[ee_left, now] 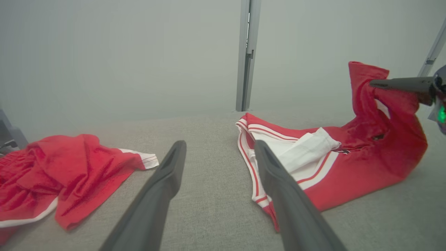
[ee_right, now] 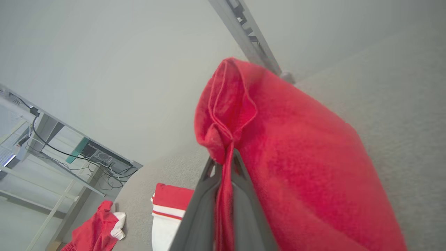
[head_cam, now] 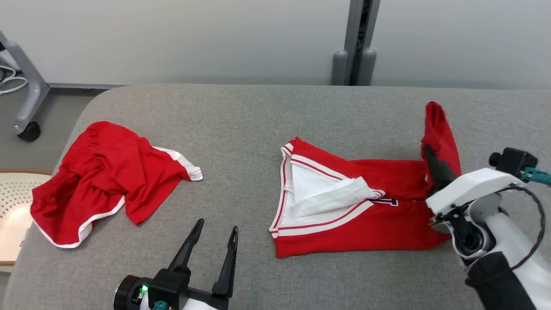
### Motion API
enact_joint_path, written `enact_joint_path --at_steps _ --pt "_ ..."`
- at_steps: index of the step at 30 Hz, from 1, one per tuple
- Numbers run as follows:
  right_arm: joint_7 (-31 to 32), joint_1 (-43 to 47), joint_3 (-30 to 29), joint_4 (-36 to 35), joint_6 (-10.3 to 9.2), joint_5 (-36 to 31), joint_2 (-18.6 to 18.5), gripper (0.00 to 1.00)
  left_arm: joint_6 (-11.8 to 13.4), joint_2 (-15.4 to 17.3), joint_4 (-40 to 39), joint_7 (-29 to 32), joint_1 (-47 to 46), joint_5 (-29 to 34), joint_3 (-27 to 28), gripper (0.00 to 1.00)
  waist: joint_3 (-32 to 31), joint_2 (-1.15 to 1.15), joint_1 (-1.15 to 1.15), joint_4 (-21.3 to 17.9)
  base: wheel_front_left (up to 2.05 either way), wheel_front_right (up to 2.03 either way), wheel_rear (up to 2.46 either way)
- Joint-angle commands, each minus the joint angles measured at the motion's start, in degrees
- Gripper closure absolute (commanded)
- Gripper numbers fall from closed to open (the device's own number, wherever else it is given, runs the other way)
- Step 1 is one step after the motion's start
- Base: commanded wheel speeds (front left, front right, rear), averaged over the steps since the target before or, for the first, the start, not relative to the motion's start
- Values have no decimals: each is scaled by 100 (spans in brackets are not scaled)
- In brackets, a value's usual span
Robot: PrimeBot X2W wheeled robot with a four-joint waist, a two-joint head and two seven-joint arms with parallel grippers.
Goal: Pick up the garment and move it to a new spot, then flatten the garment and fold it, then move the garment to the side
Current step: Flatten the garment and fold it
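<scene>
R claw [ee_right: 224,158] pinches red jersey [head_cam: 366,224] edge, lifted — L claw [head_cam: 214,239] open

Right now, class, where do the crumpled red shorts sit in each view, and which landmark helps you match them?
Head view: red shorts at the left, on the grey table.
Left wrist view: red shorts at the lower left.
Right wrist view: red shorts in the bottom left corner.
Shared landmark: the grey upright post beyond the red jersey.

Lab-like room: cabled equipment rack [ee_right: 99,156], wheeled stand [head_cam: 36,92].
</scene>
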Motion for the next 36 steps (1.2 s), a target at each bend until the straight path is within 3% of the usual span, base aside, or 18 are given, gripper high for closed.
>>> enact_joint_path --at_steps 1,12,17,30,31,32,33,34,36 --pt "-2 105 17 -56 1 -15 106 100 -23 18 7 -22 14 28 12 0 -56 0 0 125 0 0 0" --pt "-129 291 159 92 1 -259 852 100 -83 18 67 -22 55 80 -8 0 -121 0 0 728 0 0 0" --pt "-193 194 321 274 1 -160 938 100 -127 17 132 -21 59 87 -40 0 -132 0 0 974 0 0 0" --pt "-562 -125 1446 810 1 913 935 100 -148 17 248 -22 -59 20 -129 0 -49 0 0 1387 0 0 0" --pt "-596 -163 1516 865 1 975 934 86 -141 17 249 -21 -64 18 -136 0 -40 0 0 1396 0 0 0" --pt "-587 -192 1600 911 1 1055 934 64 -131 17 252 -21 -64 11 -140 0 -31 0 0 1401 0 0 0" --pt "-599 -213 1661 942 1 1140 936 16 -125 18 262 -22 -58 1 -138 0 -23 0 0 1400 0 0 0" --pt "-629 -240 1739 965 1 1223 936 0 -115 18 269 -22 -56 -5 -138 0 -16 0 0 1395 0 0 0" --pt "-657 -279 1881 933 1 1399 936 0 -92 17 271 -22 -54 -20 -128 0 -7 0 0 1362 0 0 0"
